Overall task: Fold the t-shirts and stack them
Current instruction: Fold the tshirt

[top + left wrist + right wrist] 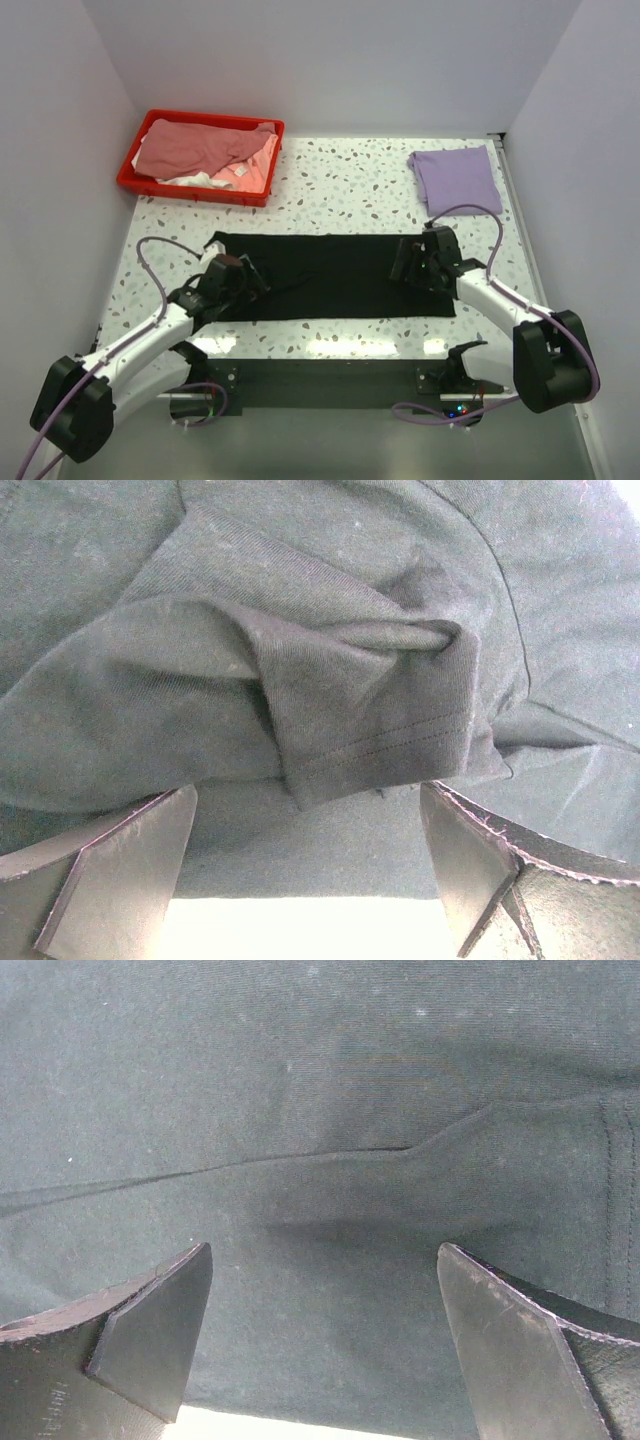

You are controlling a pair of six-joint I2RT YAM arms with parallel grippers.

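My left gripper (308, 805) stands wide over a bunched sleeve at the left end of the plain black cloth t-shirt (330, 275), which lies as a long strip on the speckled white surface (340, 195). My right gripper (325, 1260) gapes wide over its right end, holding nothing. A folded light purple t-shirt (455, 178) lies at the far right.

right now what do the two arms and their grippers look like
The left arm and the right arm both have white links between bulky black joints, and a thin purple cable loops along each. The left gripper and the right gripper are black. Up close, their fingers are dark, flat, wedge-shaped plates.
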